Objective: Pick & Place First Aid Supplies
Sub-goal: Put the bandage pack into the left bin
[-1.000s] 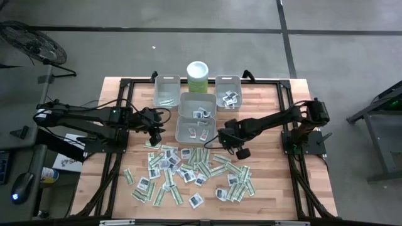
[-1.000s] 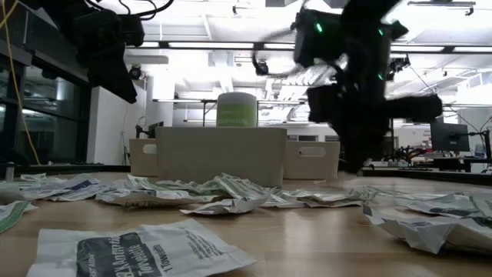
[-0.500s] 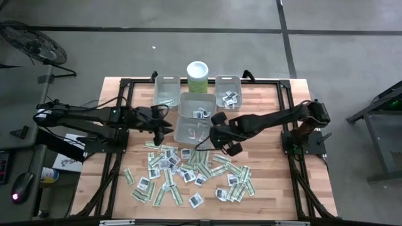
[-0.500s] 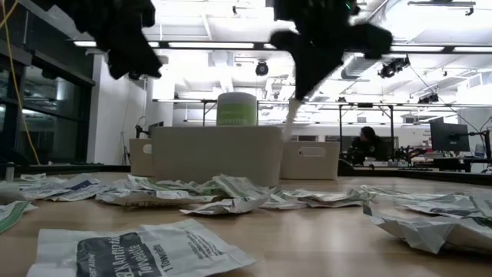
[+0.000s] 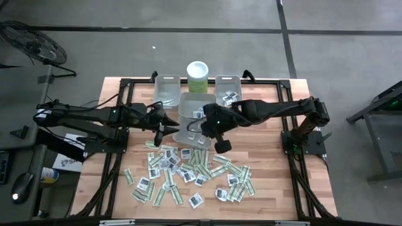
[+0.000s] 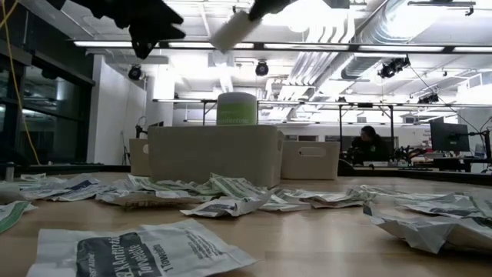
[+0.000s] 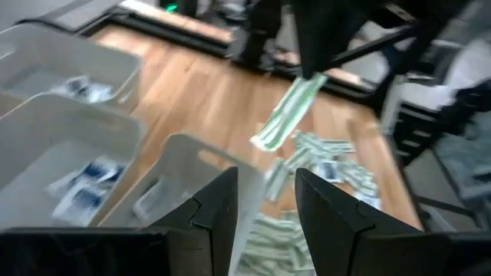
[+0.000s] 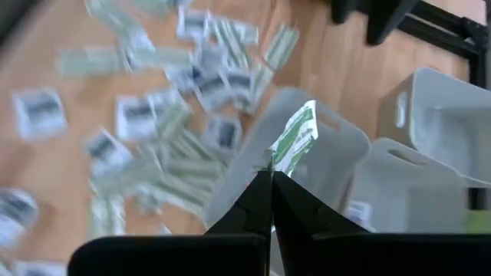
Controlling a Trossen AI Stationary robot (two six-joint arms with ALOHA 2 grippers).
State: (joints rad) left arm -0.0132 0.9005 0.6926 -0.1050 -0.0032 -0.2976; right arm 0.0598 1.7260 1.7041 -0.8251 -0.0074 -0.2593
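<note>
Your wooden table (image 5: 264,135) fills the middle of the high view, with dark frame rails at its edges. Four grey plastic bins (image 5: 196,105) sit near the upper middle of that view, behind them a tall pale green canister with a white lid (image 5: 197,76). Many small flat paper packets (image 5: 188,172) lie spread over the lower middle of the table, some green-white strips, some white squares with dark print.

Your right pincer (image 8: 270,176) is squeezed together on one narrow green-white paper strip (image 8: 295,139). In the high view it hangs over the front bin (image 5: 188,129), just right of centre. It holds only the tip of the strip, so I think the strip could slip out early and land on the table, not in a bin.

Your left pincer (image 7: 265,188) has its fingers apart with nothing between them, just left of the same bin. The two arms are close. I think they could bump if both move in together.
</note>
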